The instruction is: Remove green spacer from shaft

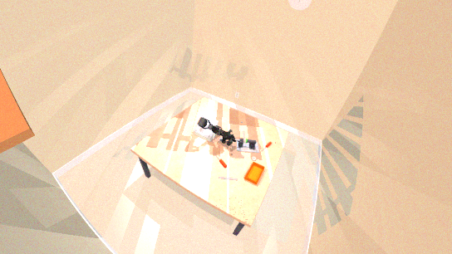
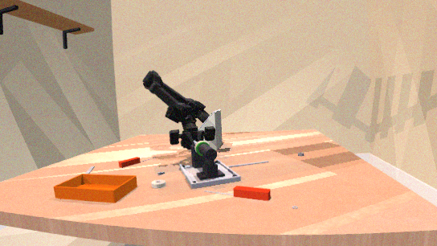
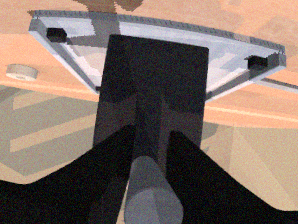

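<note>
The big black housing block (image 1: 252, 144) (image 2: 210, 161) stands on the pale grey base plate (image 1: 246, 149) (image 2: 193, 185) (image 3: 226, 80). The green spacer (image 1: 248, 141) (image 2: 201, 149) is up at shaft height beside the housing block, between it and a second black block (image 1: 241, 143) (image 3: 155, 65). A pale part shows just behind the green ring in the exterior view; I cannot tell other spacers apart. My gripper (image 3: 150, 137) (image 1: 235, 140) is shut on the grey shaft (image 3: 152, 202), whose round end shows between the fingers in the wrist view. The shaft inside the blocks is hidden.
An orange tray (image 1: 251, 180) (image 2: 84, 194) and a white ring (image 2: 158, 184) (image 3: 21, 72) lie to one side of the plate. Red-handled tools (image 1: 268, 144) (image 2: 251, 193) lie on both sides. A thin rod (image 2: 251, 164) lies close behind the plate; a small nut (image 2: 300, 154) is farther off.
</note>
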Tool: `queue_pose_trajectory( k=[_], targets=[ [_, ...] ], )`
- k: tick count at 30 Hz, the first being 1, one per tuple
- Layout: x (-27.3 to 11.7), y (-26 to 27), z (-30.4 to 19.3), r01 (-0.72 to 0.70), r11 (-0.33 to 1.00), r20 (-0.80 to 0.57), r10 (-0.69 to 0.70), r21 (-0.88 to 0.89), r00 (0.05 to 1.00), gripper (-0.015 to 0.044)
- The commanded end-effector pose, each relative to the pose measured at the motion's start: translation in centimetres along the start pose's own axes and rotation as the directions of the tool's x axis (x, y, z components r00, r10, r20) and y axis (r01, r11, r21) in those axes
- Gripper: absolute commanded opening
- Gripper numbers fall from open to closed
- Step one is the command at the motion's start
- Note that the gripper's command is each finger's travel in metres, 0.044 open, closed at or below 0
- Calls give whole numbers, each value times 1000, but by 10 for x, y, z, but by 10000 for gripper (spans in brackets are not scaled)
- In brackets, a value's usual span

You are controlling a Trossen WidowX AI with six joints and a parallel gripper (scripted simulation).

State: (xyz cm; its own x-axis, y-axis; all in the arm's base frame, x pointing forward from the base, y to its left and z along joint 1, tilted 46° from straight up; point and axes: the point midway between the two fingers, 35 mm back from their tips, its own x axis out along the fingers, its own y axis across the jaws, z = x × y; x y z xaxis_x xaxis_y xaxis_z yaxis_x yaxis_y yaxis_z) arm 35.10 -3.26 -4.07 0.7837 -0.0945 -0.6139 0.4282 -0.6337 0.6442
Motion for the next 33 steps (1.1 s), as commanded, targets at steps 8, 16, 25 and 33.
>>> queue_pose_trajectory(
  k=[8, 16, 25, 33],
  targets=[
    [-1, 0, 1, -2, 1000, 1, 2, -4, 1000, 0],
    [-2, 0, 1, -2, 1000, 1, 2, -4, 1000, 0],
    [-3, 0, 2, -2, 1000, 1, 2, -4, 1000, 0],
    [-4, 0, 3, -1, 1000, 1, 1, -4, 1000, 0]
  ],
)
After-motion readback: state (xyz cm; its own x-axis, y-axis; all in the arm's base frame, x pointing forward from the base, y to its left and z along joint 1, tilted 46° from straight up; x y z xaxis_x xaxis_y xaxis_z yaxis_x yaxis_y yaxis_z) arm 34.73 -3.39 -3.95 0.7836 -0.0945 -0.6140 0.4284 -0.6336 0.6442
